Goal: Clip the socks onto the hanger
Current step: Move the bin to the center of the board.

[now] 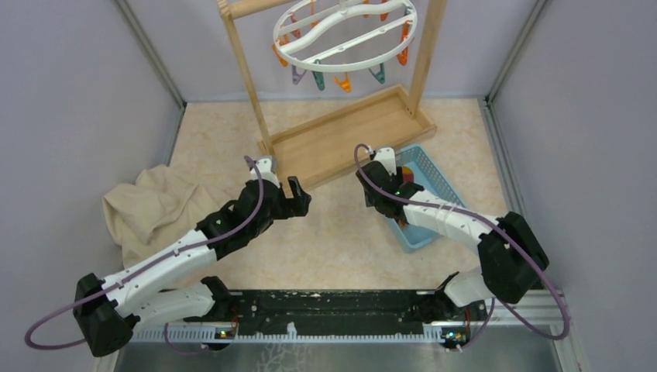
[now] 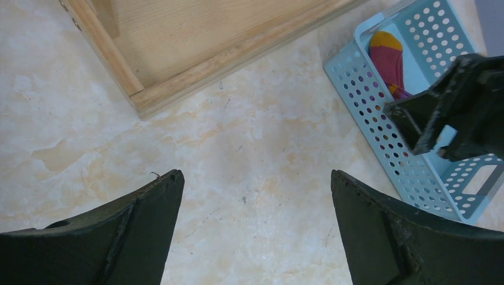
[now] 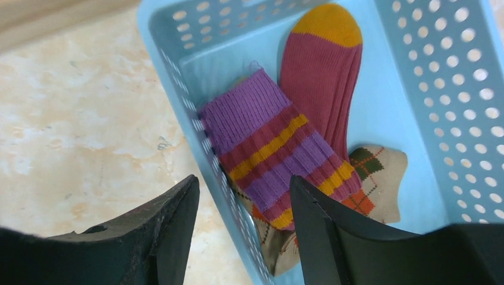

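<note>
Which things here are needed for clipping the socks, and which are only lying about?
For the job:
striped purple sock
tan patterned sock
white hanger

Only lying about:
blue basket, holding both socks
wooden stand
beige cloth

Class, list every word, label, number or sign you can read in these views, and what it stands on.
None readable. The light blue perforated plastic basket, the maroon-purple striped sock, the tan argyle sock and the pale wooden frame stand bear no lettering; the white notched rail shows only teeth.
</note>
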`<state>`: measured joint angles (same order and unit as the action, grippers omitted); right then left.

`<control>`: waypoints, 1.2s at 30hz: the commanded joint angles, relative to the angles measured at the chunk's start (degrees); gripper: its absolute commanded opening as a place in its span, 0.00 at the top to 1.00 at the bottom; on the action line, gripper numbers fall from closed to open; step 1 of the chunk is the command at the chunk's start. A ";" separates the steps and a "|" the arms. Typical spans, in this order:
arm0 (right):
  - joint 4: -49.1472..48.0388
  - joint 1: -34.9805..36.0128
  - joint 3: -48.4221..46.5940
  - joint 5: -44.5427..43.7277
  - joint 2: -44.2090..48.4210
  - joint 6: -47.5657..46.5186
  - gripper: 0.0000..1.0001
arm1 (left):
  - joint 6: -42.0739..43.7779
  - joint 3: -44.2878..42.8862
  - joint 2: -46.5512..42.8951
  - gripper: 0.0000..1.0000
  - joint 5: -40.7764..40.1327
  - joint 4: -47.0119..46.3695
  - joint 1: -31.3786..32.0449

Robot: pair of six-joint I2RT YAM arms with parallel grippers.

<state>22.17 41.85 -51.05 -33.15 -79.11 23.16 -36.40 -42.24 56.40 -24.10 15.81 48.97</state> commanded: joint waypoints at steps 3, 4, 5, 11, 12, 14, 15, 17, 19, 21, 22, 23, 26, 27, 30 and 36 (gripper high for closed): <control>3.32 -1.20 0.38 -5.09 -4.14 2.72 0.42 | 1.79 -1.22 -1.62 0.02 1.54 -2.20 -0.10; 3.39 -2.32 0.95 -4.72 -3.56 2.84 0.42 | 2.07 -1.71 -1.24 0.02 1.69 -1.96 -0.10; 3.19 -3.90 1.80 -3.57 -2.57 2.76 0.42 | 2.24 -2.30 -1.00 0.02 1.76 -1.46 -0.10; 1.41 -14.24 5.82 1.45 5.92 0.11 0.43 | 1.66 -2.47 -1.79 0.02 1.73 -0.56 -0.10; 1.74 -15.13 5.86 1.61 6.85 -0.29 0.43 | 1.56 -2.07 -2.11 0.02 2.02 -0.73 -0.09; 1.83 -15.47 5.64 3.51 8.62 -0.79 0.43 | 1.34 -0.97 -2.59 0.03 2.32 -1.14 -0.10; 1.49 -15.48 5.61 5.17 9.57 -0.95 0.43 | 1.26 -0.52 -2.71 0.03 2.42 -1.52 -0.10; 0.56 -15.48 5.80 8.08 11.86 -1.19 0.43 | 1.10 -0.35 -2.50 0.04 2.15 -1.63 -0.10; -0.70 -15.48 6.03 9.91 14.39 -1.57 0.43 | 1.03 -0.99 -1.88 0.04 1.49 -1.24 -0.10; -1.24 -15.42 5.50 10.96 16.37 -2.17 0.43 | 0.78 -1.56 -1.22 0.04 0.49 -0.77 -0.10; -1.08 -15.47 4.95 11.19 17.05 -2.46 0.43 | 0.67 -1.74 -0.97 0.04 0.18 -0.83 -0.08; -0.78 -15.48 4.38 11.22 17.51 -2.90 0.43 | 0.57 -1.85 -0.70 0.04 0.18 -0.93 -0.10; 0.47 -15.47 3.19 10.42 17.25 -3.55 0.43 | 0.63 -1.97 0.10 0.04 1.15 -1.67 -0.10; 0.77 -15.48 3.15 10.35 16.90 -3.59 0.43 | 0.63 -1.97 0.33 0.04 1.38 -1.95 -0.09; 0.80 -15.44 3.89 12.48 16.71 -2.83 0.44 | 0.87 -1.65 1.25 0.05 0.54 -2.79 -0.10; -4.70 -14.61 6.95 18.45 21.08 -1.64 0.46 | 4.73 0.12 5.61 0.06 -7.76 -12.09 -0.53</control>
<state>22.92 26.57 -44.73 -19.31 -61.93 21.12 -34.30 -42.06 58.89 -25.74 10.61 48.97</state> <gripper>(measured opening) 0.559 0.950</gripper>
